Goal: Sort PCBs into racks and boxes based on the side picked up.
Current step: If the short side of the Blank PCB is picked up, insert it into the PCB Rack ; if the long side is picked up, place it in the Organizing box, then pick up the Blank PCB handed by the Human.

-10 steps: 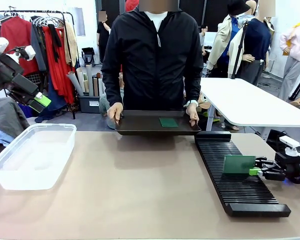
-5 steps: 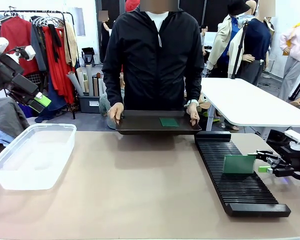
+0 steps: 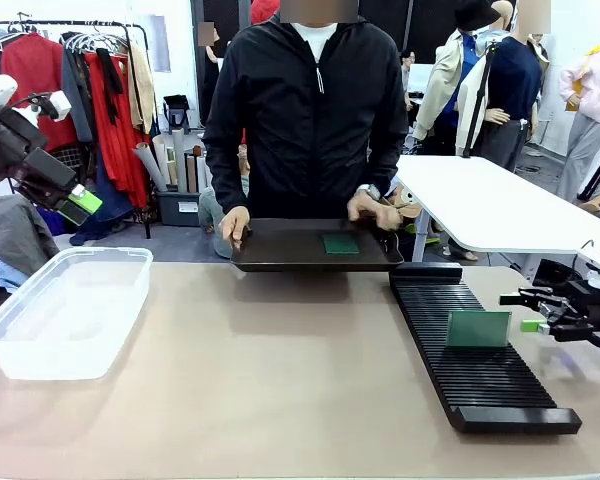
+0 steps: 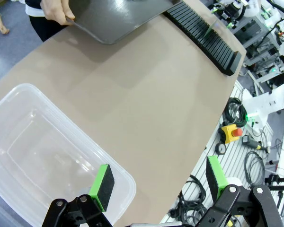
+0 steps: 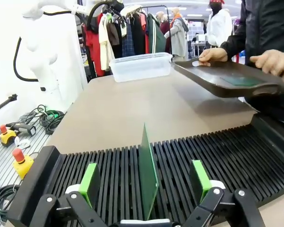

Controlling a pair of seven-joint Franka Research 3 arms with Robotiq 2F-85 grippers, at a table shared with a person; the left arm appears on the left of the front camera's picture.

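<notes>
While one PCB (image 3: 478, 328) stands in the rack (image 3: 462, 385), the right gripper (image 3: 525, 313) is open, empty, off its edge. Left gripper (image 4: 158, 182) likewise, above the box (image 3: 50, 355).

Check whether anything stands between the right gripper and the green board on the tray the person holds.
Yes. The rack lies between the open right gripper and the tray, and a standing PCB sits in a slot right before the jaws. A person's hand is close by the tray PCB.

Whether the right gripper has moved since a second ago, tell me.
Yes. The right gripper has backed off rightward from the black rack, leaving the green board standing in it.
</notes>
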